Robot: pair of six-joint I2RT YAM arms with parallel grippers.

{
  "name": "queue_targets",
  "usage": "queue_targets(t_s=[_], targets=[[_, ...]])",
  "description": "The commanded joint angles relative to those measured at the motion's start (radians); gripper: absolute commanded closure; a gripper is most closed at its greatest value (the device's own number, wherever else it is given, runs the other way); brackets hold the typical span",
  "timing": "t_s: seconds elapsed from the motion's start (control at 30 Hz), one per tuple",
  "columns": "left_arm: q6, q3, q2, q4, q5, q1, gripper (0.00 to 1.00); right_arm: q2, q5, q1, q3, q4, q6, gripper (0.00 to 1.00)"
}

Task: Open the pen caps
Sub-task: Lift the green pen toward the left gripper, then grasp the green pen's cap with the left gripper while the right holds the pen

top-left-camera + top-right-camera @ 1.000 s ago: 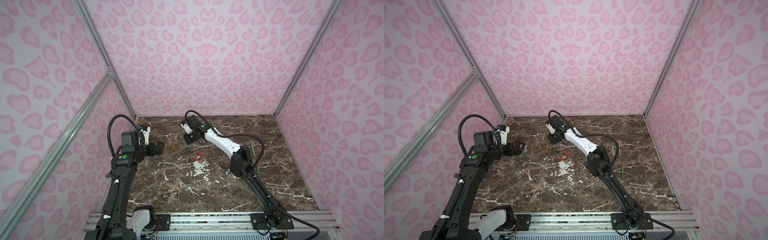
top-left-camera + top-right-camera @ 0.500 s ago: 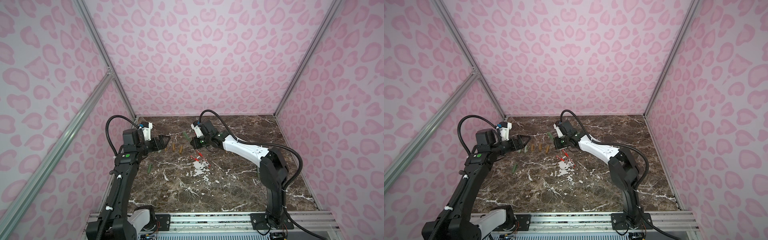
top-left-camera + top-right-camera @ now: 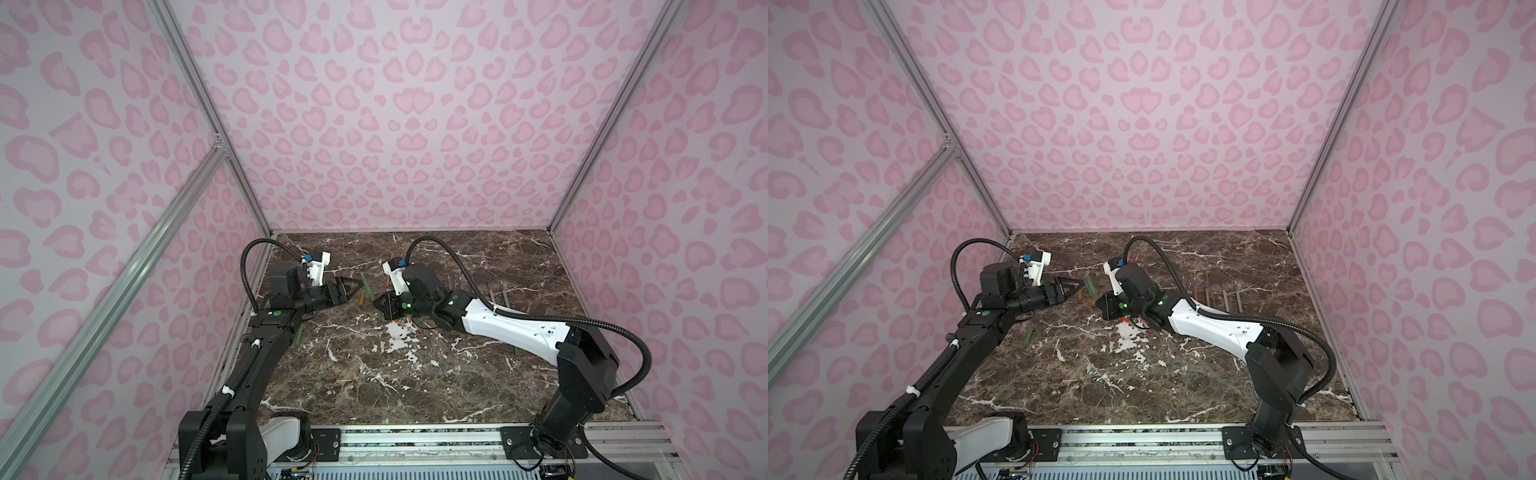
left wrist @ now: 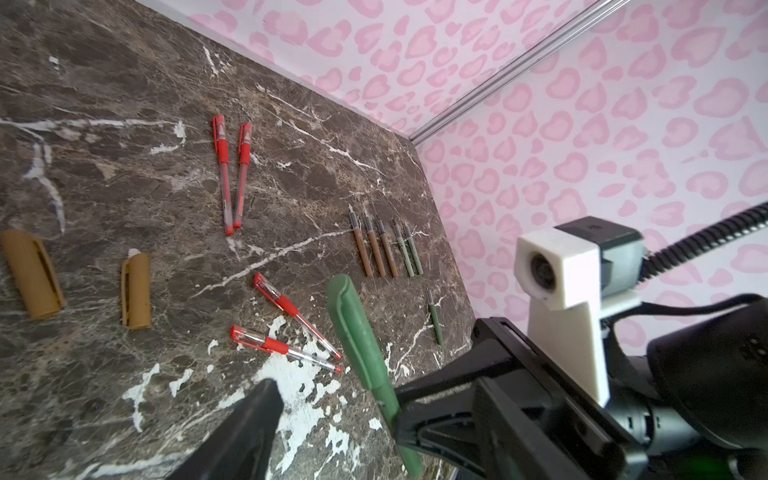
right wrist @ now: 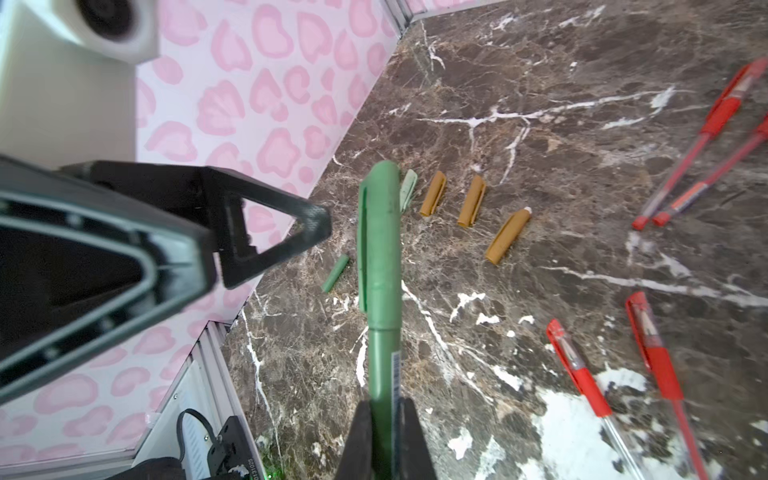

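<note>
My right gripper [image 5: 384,409] is shut on the barrel of a dark green pen [image 5: 380,353], held above the marble floor. The pen's dark green cap [image 5: 380,232] is still on and points away from the wrist. My left gripper [image 4: 374,407] is open, its jaws still short of the pen; both fingers stand clear of it. Both top views show the two grippers meeting at the back left, left gripper [image 3: 355,286] and right gripper [image 3: 380,305]. Loose pen caps lie on the floor: three tan caps [image 5: 471,199], a pale green cap [image 5: 409,189] and a dark green cap [image 5: 336,273].
Red capped pens [image 4: 224,174] lie mid-floor, with two more red pens [image 4: 286,307] nearer. A row of uncapped brown and green barrels [image 4: 386,249] lies toward the right wall, one green barrel [image 4: 435,318] apart from it. The pink side wall [image 5: 249,104] is close behind the left gripper.
The right arm has risen and carried the green pen forward toward the middle. The left gripper has moved right to meet it, and its jaws have narrowed a little.
</note>
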Motion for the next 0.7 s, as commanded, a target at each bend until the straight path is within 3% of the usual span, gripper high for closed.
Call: queue_targets(t_s=[0.0,0.2,0.3,0.53,0.67], targets=[[-0.017,0.001,0.021,0.069,0.010,-0.013,0.28,-0.002,-0.007,0.016,-0.007,0.071,0.033,0.99],[-0.034,0.029,0.056,0.062,0.011,-0.016,0.49,-0.006,-0.007,0.042,-0.003,0.077,0.041,0.99],[-0.035,0.034,0.056,0.059,0.000,-0.016,0.67,0.007,-0.003,0.043,0.015,0.056,0.040,0.99],[-0.019,0.028,0.051,0.041,-0.023,-0.017,0.94,0.037,-0.032,0.054,0.045,0.068,0.045,0.99],[-0.014,0.023,0.031,0.043,-0.026,-0.018,0.96,0.034,-0.030,0.056,0.039,0.084,0.043,0.93]])
